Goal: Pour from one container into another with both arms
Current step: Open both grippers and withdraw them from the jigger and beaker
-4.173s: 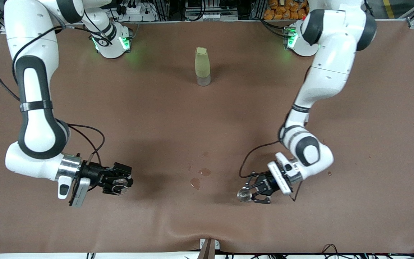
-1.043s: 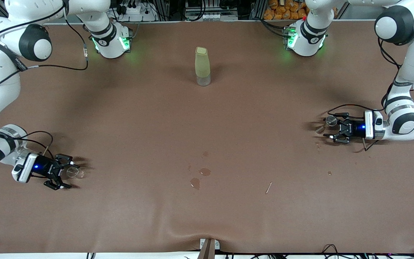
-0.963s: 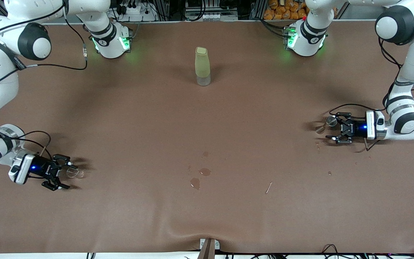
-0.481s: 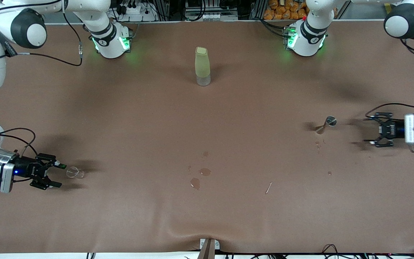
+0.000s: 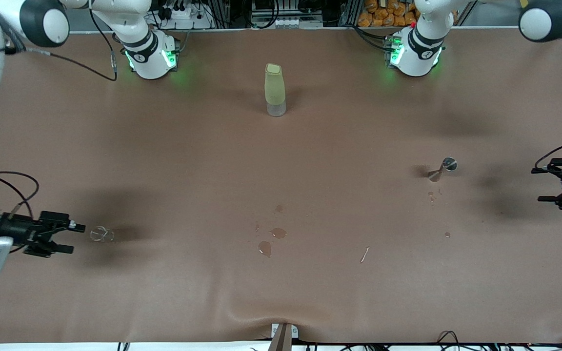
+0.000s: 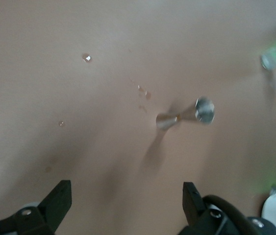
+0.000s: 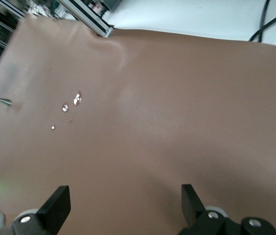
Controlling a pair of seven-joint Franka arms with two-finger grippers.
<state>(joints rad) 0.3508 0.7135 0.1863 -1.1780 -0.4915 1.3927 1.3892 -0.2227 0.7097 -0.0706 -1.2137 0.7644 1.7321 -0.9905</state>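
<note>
Both arms are clear, left gripper (image 5: pixel 549 185) and right gripper (image 5: pixel 69 237) spread empty; the metal jigger (image 5: pixel 443 168), probably slippery, we'd pinch at its waist.

No text, label, brand, number or sign is legible anywhere in these views, neither on the arms nor on anything standing on the table.

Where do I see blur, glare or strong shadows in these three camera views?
Front view: sharp, with dark soft shadows on the table and glints on the small puddles. Left wrist view: slightly soft, the metal jigger throwing a long shadow. Right wrist view: blurred toward one edge, with a green glow low in the frame.
</note>
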